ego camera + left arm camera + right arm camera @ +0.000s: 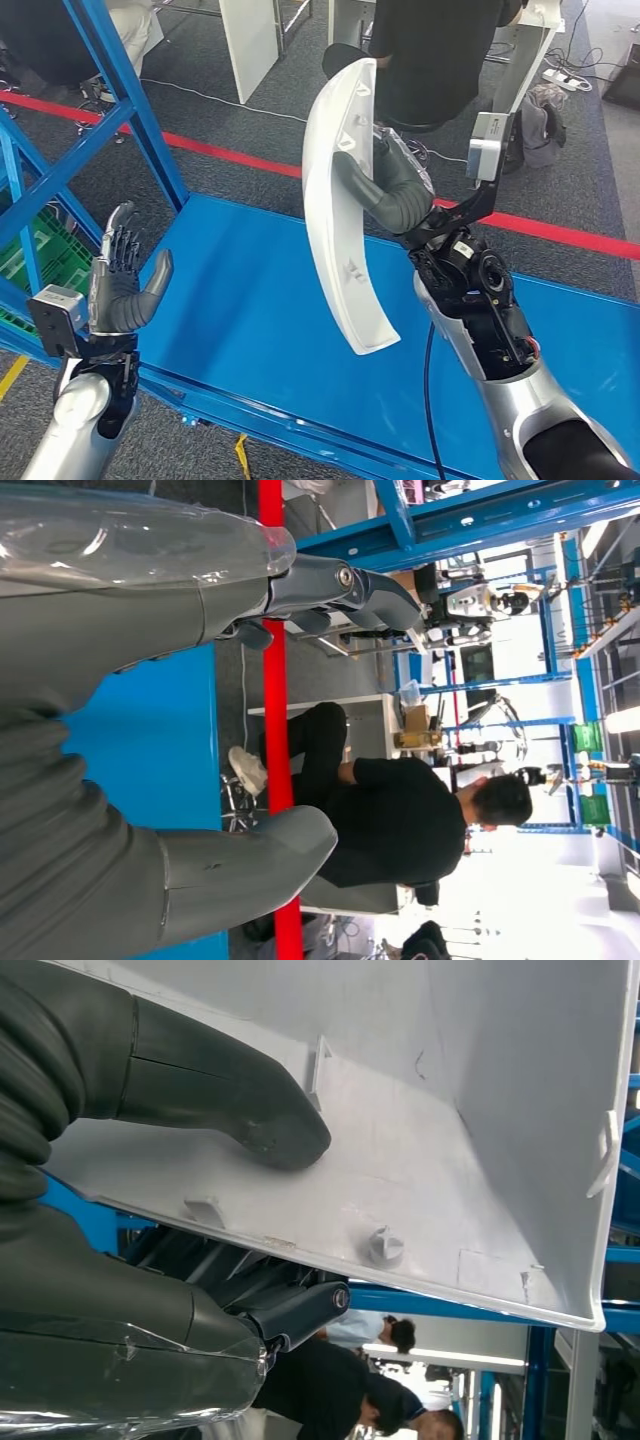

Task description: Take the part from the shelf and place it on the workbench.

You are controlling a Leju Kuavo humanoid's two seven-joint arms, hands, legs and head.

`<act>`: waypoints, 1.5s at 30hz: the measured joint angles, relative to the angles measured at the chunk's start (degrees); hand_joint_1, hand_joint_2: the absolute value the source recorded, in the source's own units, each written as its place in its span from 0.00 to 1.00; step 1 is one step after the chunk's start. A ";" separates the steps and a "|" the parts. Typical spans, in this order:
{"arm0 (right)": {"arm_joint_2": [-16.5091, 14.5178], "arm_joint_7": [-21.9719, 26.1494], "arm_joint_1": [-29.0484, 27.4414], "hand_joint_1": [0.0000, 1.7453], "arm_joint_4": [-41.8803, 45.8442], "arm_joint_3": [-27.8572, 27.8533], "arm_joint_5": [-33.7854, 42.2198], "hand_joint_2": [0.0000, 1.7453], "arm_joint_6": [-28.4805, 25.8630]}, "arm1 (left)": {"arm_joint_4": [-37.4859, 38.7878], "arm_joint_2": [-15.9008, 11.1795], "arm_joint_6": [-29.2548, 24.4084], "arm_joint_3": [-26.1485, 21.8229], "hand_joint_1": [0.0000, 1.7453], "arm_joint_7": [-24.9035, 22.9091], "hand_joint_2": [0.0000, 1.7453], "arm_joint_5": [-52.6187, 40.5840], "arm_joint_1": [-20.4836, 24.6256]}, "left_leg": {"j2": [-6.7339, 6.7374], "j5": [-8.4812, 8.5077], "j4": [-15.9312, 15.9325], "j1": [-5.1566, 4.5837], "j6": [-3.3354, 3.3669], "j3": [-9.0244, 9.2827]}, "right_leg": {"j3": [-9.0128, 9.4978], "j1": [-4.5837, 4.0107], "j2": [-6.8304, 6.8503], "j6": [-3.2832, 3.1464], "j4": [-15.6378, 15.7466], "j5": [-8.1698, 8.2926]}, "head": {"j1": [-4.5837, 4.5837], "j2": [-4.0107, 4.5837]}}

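Silver forearms come in from below in the head view. Above the blue workbench [249,310] the right hand [392,190] grips the part [336,215], a long curved white plastic shell held upright in the air, clear of the bench top. Its hollow inner face is turned toward the hand, with small moulded ribs and tabs along it; the thumb lies on that inner face. The left hand [121,275] is raised near the bench's left edge, empty, fingers spread apart and thumb out. A blue shelf frame [90,130] stands at the left, a red floor line [241,158] runs beyond the bench, and a person in black [438,55] is behind the part.

From the left wrist, the left hand [158,680] shows thumb and fingers apart with nothing between them.

From the right wrist, the grey thumb [226,1090] presses on the part's [423,1140] matte white inner surface, which carries a round boss, clips and a raised rim.
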State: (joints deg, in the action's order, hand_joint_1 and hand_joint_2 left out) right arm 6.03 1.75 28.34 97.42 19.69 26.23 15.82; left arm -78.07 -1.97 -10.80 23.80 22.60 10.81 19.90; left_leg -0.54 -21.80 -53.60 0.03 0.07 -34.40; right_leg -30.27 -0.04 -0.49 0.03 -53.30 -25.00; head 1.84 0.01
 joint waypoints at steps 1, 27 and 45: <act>0.00 0.00 0.00 1.00 0.00 0.00 0.00 1.00 0.00 | 0.00 0.00 0.00 0.00 0.00 0.00 1.00 -0.01 0.00 | 0.00 0.00 0.00 0.00 0.00 0.00 | 0.00 0.00 0.00 0.00 0.00 0.00 | 0.00 0.01; 0.00 0.00 0.00 1.00 0.00 0.00 0.00 1.00 0.00 | -0.02 0.01 0.00 -0.02 0.00 0.00 1.00 -0.01 0.00 | 0.00 -0.01 0.00 0.00 -0.02 0.00 | 0.00 0.00 0.00 0.00 0.00 -0.01 | -0.01 0.00; 0.00 0.00 0.00 1.00 0.00 0.00 0.00 1.00 0.00 | -0.02 0.01 0.00 -0.02 0.00 0.00 1.00 -0.01 0.00 | 0.00 -0.02 0.00 0.00 -0.02 0.00 | 0.00 0.00 0.00 0.00 0.00 -0.02 | 0.00 -0.01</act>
State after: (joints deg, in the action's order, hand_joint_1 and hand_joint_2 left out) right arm 6.03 1.75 28.34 97.42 19.69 26.23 15.82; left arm -78.09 -1.97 -10.80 23.78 22.60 10.80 19.90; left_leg -0.54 -21.82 -53.60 0.03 0.04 -34.40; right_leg -30.27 -0.05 -0.49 0.04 -53.30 -25.02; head 1.84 0.00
